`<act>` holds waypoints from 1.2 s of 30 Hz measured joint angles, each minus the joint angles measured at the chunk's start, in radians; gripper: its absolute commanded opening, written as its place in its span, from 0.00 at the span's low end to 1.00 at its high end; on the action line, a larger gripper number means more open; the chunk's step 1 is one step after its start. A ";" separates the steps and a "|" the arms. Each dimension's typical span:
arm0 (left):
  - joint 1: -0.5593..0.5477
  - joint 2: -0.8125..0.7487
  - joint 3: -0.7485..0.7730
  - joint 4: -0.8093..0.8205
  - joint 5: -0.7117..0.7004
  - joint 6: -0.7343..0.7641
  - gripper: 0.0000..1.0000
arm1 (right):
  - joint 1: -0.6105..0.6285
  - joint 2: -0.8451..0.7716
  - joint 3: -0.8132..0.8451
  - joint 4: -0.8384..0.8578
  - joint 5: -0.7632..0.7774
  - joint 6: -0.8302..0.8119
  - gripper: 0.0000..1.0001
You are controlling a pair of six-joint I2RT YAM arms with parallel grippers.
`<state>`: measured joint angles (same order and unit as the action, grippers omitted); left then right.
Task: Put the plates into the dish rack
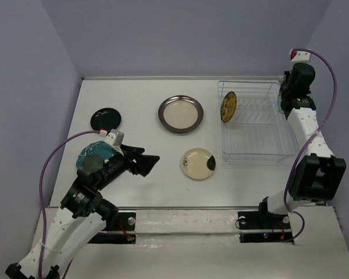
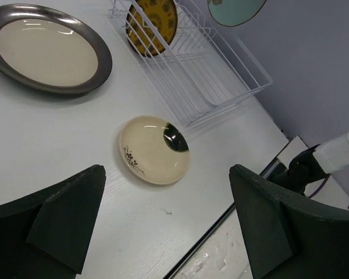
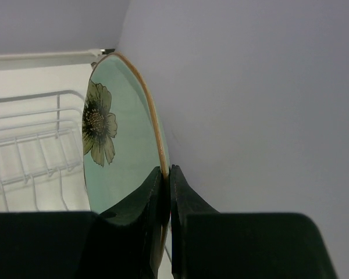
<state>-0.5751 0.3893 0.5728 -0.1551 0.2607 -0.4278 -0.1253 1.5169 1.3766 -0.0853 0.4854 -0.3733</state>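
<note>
The white surface (image 1: 163,192) carried everything. On its far right side stood the dish rack (image 1: 250,125), white wire. The top view gave its full outline, while the left wrist view caught only one end.

The silver-rimmed cream plate (image 1: 181,114) lay flat left of the rack, well apart from it.

The right claw (image 3: 167,192) was pinching the rim of the pale teal flowered plate (image 3: 113,157), holding it on edge at the rack's far right end. We saw the flower only in the right wrist view. From above the plate was a thin sliver, and we could not tell whether it touched the wires.

The teal scalloped plate (image 1: 94,152) lay near the left edge, partly under the left arm, and only the top view showed it.

The left claw (image 2: 168,226) hung spread wide above the surface. Its own camera showed the tan plate with dark spot (image 2: 154,149) between the fingers (image 2: 64,226), lying flat below, with a small sprig mark that showed from above too.

The small black plate (image 1: 106,120) lay flat at the far left.

The amber patterned plate (image 1: 228,106) stood upright in the rack's left end.
</note>
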 measured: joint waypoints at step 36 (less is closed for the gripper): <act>0.001 0.082 0.000 -0.013 -0.075 -0.021 0.99 | -0.006 0.096 -0.051 -0.030 -0.142 0.250 0.74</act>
<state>-0.5743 0.4713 0.5728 -0.1684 0.1860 -0.4492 -0.1310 1.6127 1.3258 -0.1154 0.3431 -0.1230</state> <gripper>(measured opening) 0.989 0.643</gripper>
